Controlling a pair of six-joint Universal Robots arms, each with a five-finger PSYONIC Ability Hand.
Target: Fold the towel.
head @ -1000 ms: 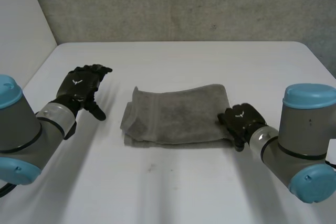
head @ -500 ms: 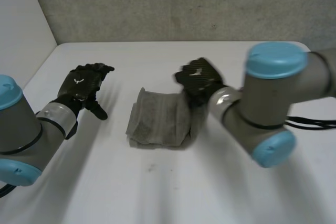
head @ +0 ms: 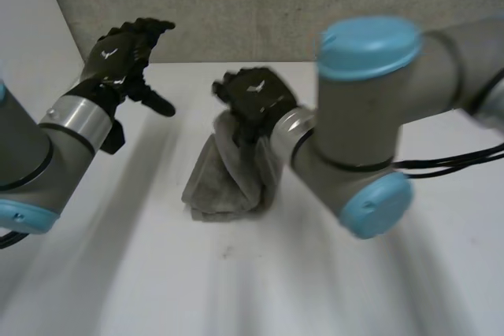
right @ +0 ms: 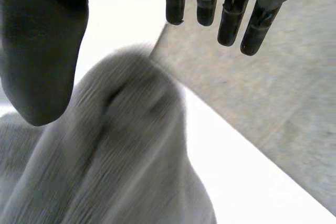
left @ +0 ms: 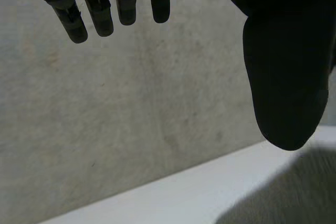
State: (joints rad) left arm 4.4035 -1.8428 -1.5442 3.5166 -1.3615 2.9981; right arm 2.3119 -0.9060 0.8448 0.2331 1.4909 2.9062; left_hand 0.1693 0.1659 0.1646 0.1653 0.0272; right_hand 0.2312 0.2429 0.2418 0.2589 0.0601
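The grey towel (head: 224, 175) lies bunched in a narrow heap in the middle of the table, its right part thrown over toward the left. My right hand (head: 256, 96) hovers just above the heap's far end, arm reaching across from the right. In the right wrist view its fingers (right: 231, 14) are straight and the thumb (right: 42, 51) stands apart, with the towel (right: 121, 145) loose below the palm and not pinched. My left hand (head: 118, 57) is raised at the far left, away from the towel, its fingers (left: 105, 9) and thumb (left: 283, 77) spread open and empty.
The white table (head: 118, 273) stretches around the towel on every side. A rough grey wall (head: 276, 5) runs along the table's far edge, with a pale side wall (head: 31, 29) at the left.
My right hand carried the towel's right end up and over to the left, then opened above it. My left hand rose higher at the far left.
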